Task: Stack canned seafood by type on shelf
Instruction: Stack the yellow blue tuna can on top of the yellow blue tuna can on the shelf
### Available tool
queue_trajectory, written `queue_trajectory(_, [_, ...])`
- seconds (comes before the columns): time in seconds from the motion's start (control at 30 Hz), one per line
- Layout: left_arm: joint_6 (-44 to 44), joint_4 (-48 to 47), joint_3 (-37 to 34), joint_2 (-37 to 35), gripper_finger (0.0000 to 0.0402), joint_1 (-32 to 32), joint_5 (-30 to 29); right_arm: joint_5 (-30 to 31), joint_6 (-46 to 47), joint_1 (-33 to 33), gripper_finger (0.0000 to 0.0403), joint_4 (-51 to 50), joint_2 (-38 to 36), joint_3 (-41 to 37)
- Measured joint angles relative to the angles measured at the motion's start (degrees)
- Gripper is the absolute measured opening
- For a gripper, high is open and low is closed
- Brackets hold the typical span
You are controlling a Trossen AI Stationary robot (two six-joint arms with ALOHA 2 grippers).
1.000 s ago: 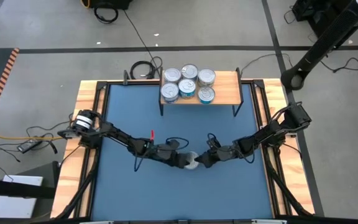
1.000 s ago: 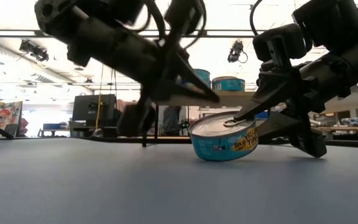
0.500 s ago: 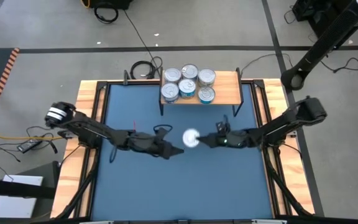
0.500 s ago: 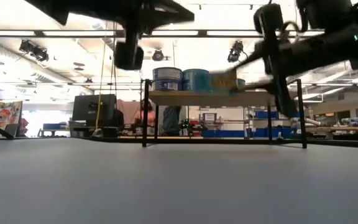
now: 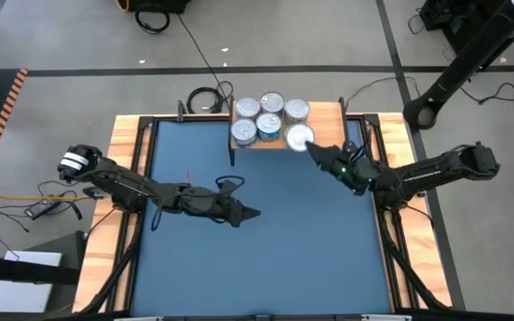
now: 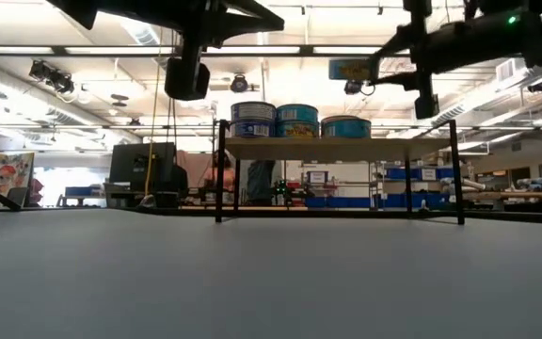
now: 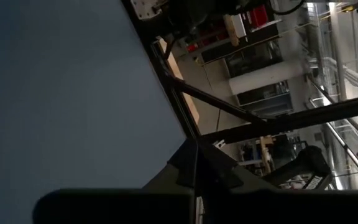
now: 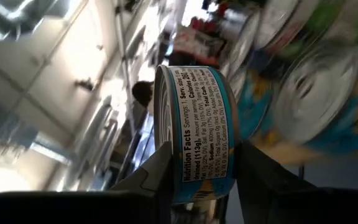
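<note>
Canned seafood (image 5: 269, 118) crowds the shelf (image 5: 325, 135); right end effector (image 5: 309, 145) grasping a can (image 5: 301, 136), left end effector (image 5: 250, 213) clenched over blue table (image 5: 266, 259)

I saw the bench (image 5: 266, 259) covered in a matt blue sheet, smooth and without glare, edged with pale bare-wood strips (image 5: 121, 169). The shelf (image 5: 324, 125) looked like light unfinished wood on thin black metal legs (image 6: 218, 169). The tins (image 5: 259, 119) on it had bright, reflective metal lids. The can (image 8: 197, 134) in the right tool (image 8: 197, 180) wore a glossy teal printed paper-like label with a shiny metal rim. Both tools seemed dull black, the left tool (image 5: 250, 213) included.
</note>
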Motion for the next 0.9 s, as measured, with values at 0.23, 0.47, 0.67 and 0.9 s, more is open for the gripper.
queue_trajectory(0.23, [-0.6,-2.2,0.0,0.0,0.0012,0.1,0.0,-1.2,10.3,-5.3,0.0125,-6.4,-0.4,0.0])
queue_trajectory(0.47, [-0.7,-2.4,0.0,0.0,0.0012,0.1,0.1,-2.1,12.3,-8.9,0.0125,-8.3,-0.4,1.7])
queue_trajectory(0.67, [-0.7,-2.4,0.0,0.0,0.0012,0.1,0.1,-4.7,16.4,-10.9,0.0125,-19.1,-0.4,5.8])
queue_trajectory(0.9, [-0.6,-2.4,0.1,0.0,0.0012,0.2,-0.4,-5.1,18.1,-12.3,0.0125,-22.9,-0.4,7.3])
